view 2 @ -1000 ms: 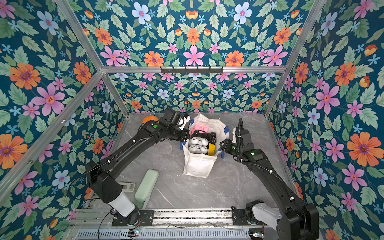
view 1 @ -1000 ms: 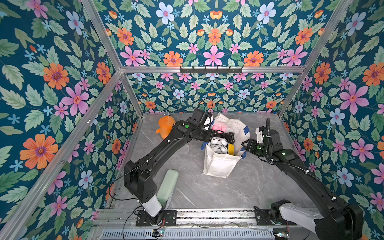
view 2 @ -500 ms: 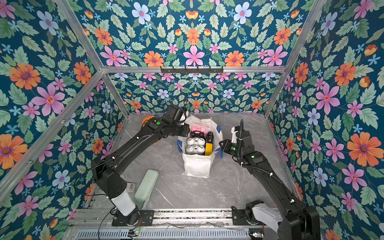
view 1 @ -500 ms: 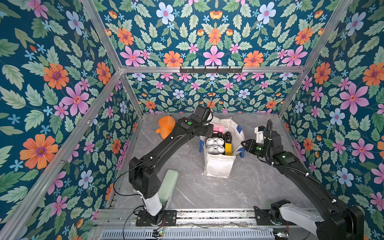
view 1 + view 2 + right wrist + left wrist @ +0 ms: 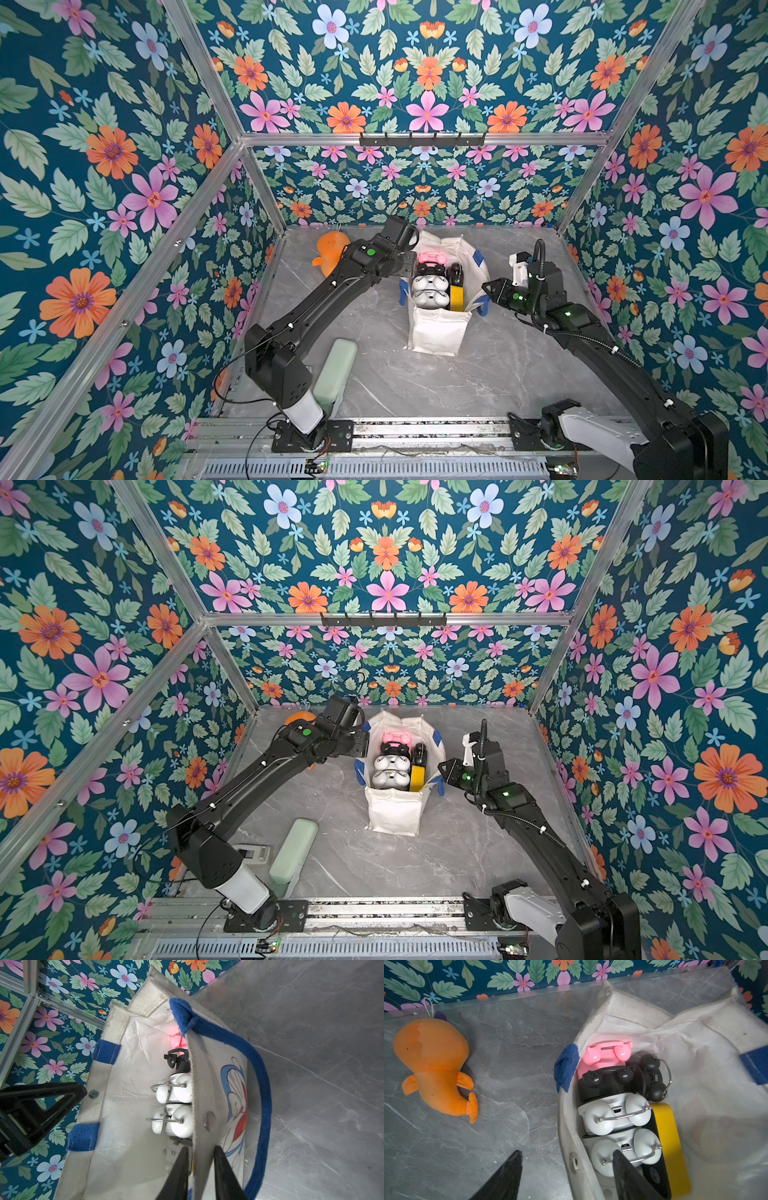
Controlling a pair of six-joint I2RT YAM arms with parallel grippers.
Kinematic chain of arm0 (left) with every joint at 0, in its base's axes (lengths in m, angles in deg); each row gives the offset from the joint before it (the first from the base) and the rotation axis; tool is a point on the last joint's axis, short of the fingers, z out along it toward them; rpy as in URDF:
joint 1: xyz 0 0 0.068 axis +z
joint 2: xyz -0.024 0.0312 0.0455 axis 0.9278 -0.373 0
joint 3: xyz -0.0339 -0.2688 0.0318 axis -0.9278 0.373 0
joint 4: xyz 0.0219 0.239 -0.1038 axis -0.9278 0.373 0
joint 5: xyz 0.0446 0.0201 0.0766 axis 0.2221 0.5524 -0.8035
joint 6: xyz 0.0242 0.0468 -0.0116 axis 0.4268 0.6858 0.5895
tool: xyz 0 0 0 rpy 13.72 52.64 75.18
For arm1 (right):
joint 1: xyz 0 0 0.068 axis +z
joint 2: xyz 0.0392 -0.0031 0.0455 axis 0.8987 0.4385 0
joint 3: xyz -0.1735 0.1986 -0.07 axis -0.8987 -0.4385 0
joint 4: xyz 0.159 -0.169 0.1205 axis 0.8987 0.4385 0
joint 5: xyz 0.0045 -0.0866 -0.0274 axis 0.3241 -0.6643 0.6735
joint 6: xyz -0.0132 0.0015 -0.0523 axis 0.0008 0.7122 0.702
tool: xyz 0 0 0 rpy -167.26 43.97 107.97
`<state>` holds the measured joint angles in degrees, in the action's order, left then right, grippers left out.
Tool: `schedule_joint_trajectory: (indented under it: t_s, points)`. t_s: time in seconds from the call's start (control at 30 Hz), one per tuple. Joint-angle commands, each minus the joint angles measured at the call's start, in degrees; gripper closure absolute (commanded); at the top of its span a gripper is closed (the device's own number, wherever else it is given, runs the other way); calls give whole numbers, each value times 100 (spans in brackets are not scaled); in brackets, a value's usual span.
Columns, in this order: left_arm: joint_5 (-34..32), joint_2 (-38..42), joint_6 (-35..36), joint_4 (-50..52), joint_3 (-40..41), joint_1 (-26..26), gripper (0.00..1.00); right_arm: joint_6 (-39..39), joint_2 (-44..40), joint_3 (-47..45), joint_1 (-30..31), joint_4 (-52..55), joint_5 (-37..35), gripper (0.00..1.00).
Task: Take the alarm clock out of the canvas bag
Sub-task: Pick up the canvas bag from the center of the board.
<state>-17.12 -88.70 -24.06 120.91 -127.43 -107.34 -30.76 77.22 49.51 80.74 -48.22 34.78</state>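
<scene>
The off-white canvas bag [image 5: 436,332] [image 5: 392,812] stands upright mid-table with its mouth open. Inside are several alarm clocks: a pink one [image 5: 602,1057] [image 5: 432,257], black ones [image 5: 608,1082] and two white ones [image 5: 614,1115] [image 5: 178,1093], beside a yellow object [image 5: 668,1136]. My left gripper [image 5: 566,1151] [image 5: 409,266] is open and astride the bag's left rim, one finger outside and one over a white clock, gripping nothing. My right gripper [image 5: 201,1147] [image 5: 486,286] is shut on the bag's right wall, near the blue handle [image 5: 261,1084].
An orange plush toy [image 5: 330,253] [image 5: 433,1066] lies at the back left of the table near the wall. A pale green case [image 5: 336,370] [image 5: 293,850] lies by the left arm's base. Floral walls enclose the table on three sides.
My left gripper has opened and drawn back to the bag's left rim. My right gripper has closed on the bag's right wall.
</scene>
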Motion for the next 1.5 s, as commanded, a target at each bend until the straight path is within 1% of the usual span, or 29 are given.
schedule_joint_trajectory:
  t_s: [0.0,0.03,0.1,0.2,0.23,0.27,0.33,0.37,0.4,0.5,0.57,0.67,0.73,0.83,0.87,0.93,1.0,1.13,1.23,1.3,1.37,1.47]
  points:
    - [-109,-172,-67,-7,-27,13,30,15,-48,19,3,-109,53,77]
    - [-81,-215,-67,-58,16,18,31,19,-65,21,3,-95,47,78]
    - [-61,-309,-105,-82,14,39,39,19,-93,13,1,-95,39,77]
    - [-37,-388,-153,-123,47,64,62,27,-140,2,3,-120,46,77]
    - [-33,-382,-175,-146,86,96,71,28,-146,-12,3,-142,52,76]
    - [-25,-345,-194,-170,145,125,84,36,-151,-21,3,-164,60,76]
    - [104,-252,-194,-283,220,185,97,28,-164,-36,-4,-189,80,74]
    - [145,-218,-168,-299,199,189,100,28,-172,-38,3,-198,91,74]
    - [155,-199,-143,-284,142,190,100,28,-186,-36,2,-213,118,72]
    - [84,-143,-93,-182,-129,189,100,0,-263,-37,1,-274,246,64]
    - [-22,-145,-34,-73,-362,189,100,119,-393,-40,-1,-266,267,55]
    - [-170,-264,122,317,-847,180,100,352,-694,-19,1,-95,148,45]
    - [-241,-367,207,596,-1153,174,100,527,-929,-49,3,-92,147,42]
    - [-218,-479,235,829,-1494,154,100,573,-1273,-172,3,-251,135,39]
    - [-159,-493,210,843,-1544,146,100,573,-1365,-220,-1,-353,181,39]
    - [25,-500,99,803,-1564,115,100,573,-1478,-344,3,-633,367,46]
    - [213,-532,55,803,-1637,53,100,558,-1487,-470,0,-957,588,49]
    - [178,-572,-14,894,-1833,-100,100,267,-1164,-569,11,-1505,984,52]
    - [347,-525,-25,833,-1825,-136,100,89,-796,-520,115,-1725,1114,52]
    - [471,-474,41,763,-1757,-170,100,220,-617,-484,359,-1809,963,52]
    - [570,-402,130,645,-1626,-178,100,483,-455,-466,698,-1844,600,52]
    - [637,-393,253,639,-1637,-179,100,678,-107,-156,1064,-1419,-59,52]
